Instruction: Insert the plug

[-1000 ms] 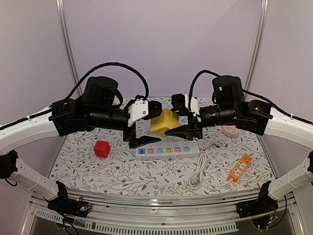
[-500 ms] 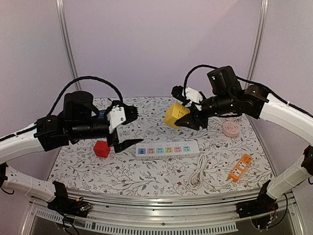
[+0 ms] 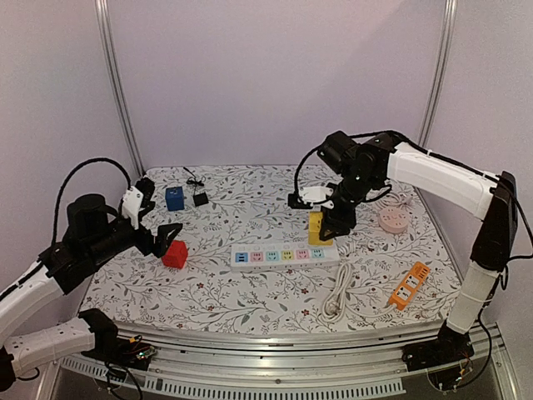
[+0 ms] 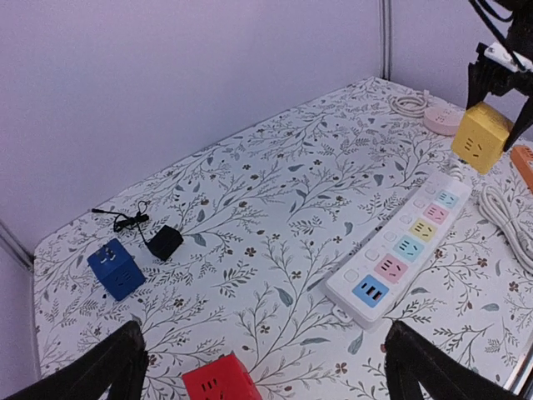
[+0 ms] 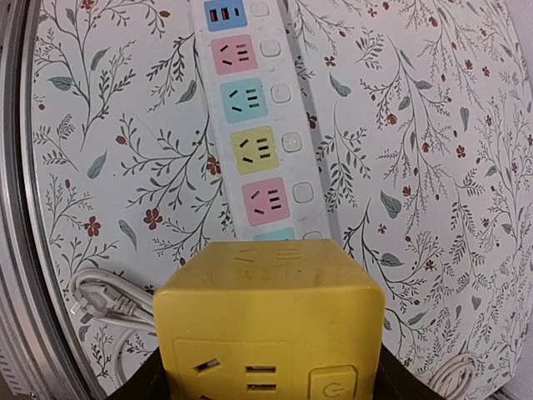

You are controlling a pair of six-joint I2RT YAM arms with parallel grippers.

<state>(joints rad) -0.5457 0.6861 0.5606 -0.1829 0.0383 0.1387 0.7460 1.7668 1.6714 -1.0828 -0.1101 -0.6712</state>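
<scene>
right end effector (image 3: 323, 229) pinches yellow cube plug (image 5: 268, 333) above power strip (image 3: 285, 255) | left end effector (image 4: 266, 368) spread wide | risk — we may lower it misaligned, shoving the unheld strip along the surface (image 3: 208, 292)

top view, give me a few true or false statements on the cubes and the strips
1. The right gripper holds the yellow cube over one end of the white power strip. True.
2. The left gripper is shut on the red cube. False: its fingers are spread wide and the cube lies on the table.
3. The blue cube sits next to a black adapter. True.
4. The orange strip lies on the left arm's side. False: it lies on the right arm's side, near the white cable.
</scene>
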